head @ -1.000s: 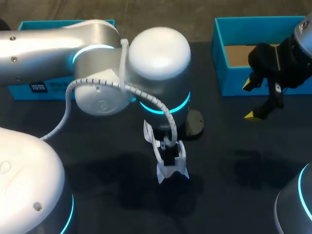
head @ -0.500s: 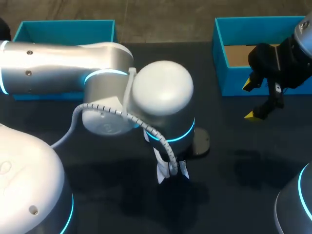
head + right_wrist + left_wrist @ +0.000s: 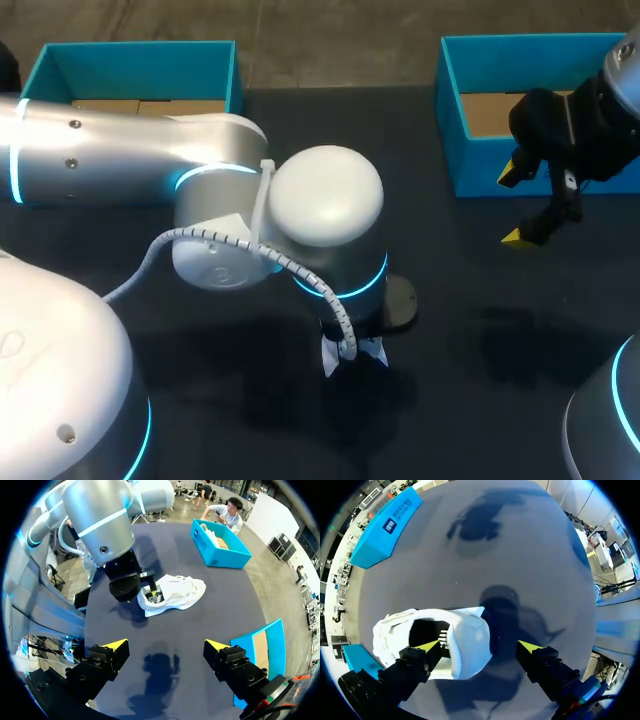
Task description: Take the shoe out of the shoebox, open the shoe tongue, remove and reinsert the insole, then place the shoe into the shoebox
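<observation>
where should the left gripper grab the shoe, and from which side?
On the shoe, grip the collar wall from above: the opening faces up, so one finger fits inside and one outside. The left gripper hangs open astride that wall.

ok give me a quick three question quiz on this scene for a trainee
1. True or false: the shoe lies on the table.
2. The left gripper has: A) one finger inside the shoe's opening and the other outside it, B) both fingers shut on a box wall, C) nothing near it.
3. What does the right gripper hold?

Key: 1 true. 2 A. 3 nothing; its fingers are open over the table.
</observation>
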You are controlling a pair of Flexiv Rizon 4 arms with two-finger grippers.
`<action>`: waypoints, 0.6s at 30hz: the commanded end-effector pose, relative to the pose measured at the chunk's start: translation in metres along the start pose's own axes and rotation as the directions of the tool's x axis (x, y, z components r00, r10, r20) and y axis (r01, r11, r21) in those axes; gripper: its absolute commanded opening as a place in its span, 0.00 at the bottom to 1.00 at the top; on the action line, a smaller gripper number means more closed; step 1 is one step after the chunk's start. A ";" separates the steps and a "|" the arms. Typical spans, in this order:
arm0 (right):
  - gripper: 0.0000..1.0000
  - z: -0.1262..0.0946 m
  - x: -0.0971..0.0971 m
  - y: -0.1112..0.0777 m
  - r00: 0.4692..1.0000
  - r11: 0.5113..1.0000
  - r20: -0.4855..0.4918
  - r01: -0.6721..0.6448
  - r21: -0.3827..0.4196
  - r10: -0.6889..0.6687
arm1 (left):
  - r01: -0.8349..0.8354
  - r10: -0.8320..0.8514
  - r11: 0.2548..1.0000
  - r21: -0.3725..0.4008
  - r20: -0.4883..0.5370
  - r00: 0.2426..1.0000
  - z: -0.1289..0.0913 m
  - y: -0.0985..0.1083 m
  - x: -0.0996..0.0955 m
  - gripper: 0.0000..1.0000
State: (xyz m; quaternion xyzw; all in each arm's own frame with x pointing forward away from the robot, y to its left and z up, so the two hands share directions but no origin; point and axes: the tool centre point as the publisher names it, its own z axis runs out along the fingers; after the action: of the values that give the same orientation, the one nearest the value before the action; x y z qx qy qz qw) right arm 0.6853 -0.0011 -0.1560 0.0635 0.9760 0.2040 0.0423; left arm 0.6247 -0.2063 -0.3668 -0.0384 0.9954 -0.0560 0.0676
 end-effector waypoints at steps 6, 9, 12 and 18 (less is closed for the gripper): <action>1.00 0.001 -0.003 0.002 1.000 1.000 -0.005 0.000 0.004 0.000 | -0.012 0.012 0.999 -0.034 -0.028 1.000 0.026 -0.006 0.002 0.97; 1.00 0.001 -0.003 0.002 1.000 1.000 -0.005 0.000 0.004 0.000 | -0.015 0.014 0.999 -0.040 -0.037 0.999 0.029 -0.005 0.002 0.95; 1.00 0.001 -0.003 0.002 1.000 1.000 -0.005 0.000 0.004 0.000 | -0.022 0.020 0.999 -0.045 -0.051 0.999 0.031 -0.005 0.002 0.84; 1.00 0.001 -0.003 0.002 1.000 1.000 -0.005 0.000 0.004 0.000 | -0.032 0.029 0.999 -0.034 -0.061 0.998 0.026 -0.005 0.004 0.61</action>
State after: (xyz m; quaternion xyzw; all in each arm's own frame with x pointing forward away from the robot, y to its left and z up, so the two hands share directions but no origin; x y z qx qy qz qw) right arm 0.6853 -0.0011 -0.1560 0.0635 0.9760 0.2040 0.0423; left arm 0.6247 -0.2154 -0.3936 -0.0233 0.9983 -0.0379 0.0381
